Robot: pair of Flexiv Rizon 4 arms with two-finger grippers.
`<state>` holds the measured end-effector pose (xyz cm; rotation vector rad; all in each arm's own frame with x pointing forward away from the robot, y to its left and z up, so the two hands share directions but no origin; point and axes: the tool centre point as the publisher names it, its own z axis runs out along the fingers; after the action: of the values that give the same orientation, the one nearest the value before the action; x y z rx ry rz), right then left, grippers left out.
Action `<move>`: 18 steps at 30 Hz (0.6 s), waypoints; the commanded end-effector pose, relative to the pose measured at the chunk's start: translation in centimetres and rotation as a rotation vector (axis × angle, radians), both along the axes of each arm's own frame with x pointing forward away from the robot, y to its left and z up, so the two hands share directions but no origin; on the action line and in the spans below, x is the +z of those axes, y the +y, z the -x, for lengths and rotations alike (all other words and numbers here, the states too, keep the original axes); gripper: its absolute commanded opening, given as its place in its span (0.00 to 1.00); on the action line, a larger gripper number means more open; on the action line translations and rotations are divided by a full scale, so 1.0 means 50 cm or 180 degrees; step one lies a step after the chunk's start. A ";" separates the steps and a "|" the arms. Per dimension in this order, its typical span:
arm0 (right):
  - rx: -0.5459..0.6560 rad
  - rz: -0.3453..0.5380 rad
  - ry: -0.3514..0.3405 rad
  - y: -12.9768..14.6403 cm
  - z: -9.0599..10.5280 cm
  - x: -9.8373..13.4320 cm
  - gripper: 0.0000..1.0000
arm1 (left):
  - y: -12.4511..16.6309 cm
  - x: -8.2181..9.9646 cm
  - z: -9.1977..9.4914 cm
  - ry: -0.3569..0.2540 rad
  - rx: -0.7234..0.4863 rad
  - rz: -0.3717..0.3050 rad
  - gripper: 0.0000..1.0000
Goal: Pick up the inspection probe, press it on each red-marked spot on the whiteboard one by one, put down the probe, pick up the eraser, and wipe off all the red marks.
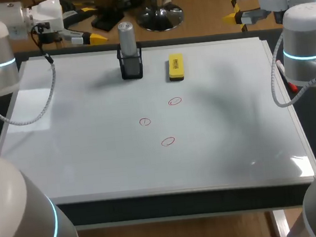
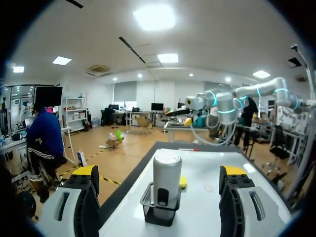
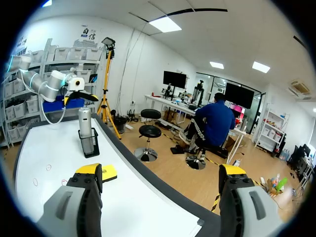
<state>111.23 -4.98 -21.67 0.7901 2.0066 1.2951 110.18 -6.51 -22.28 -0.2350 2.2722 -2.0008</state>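
Probe stands upright in a black holder near the whiteboard's far edge, about midway along. Yellow eraser lies flat near the holder, on the right arm's side, not touching it. Three red circles sit around the board's middle, each apart from the others. Left gripper hangs off the far left corner, fingers spread, holding nothing, with the probe ahead of it. Right gripper hangs off the far right corner, fingers spread and empty.
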 end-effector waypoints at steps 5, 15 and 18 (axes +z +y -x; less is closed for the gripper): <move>0.0003 -0.0001 -0.0001 -0.001 -0.001 -0.001 1.00 | -0.038 -0.035 -0.026 0.0065 -0.0620 0.0155 1.00; 0.0003 -0.0001 -0.0001 -0.001 -0.001 -0.001 1.00 | -0.097 -0.062 -0.013 0.0119 -0.0820 0.0212 1.00; 0.0003 -0.0001 -0.0001 -0.001 -0.001 -0.001 1.00 | -0.107 -0.071 -0.012 0.0159 -0.0849 0.0214 1.00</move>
<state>111.23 -4.98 -21.67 0.7901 2.0066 1.2951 110.07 -11.44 -25.26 -0.0798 2.3371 -2.1623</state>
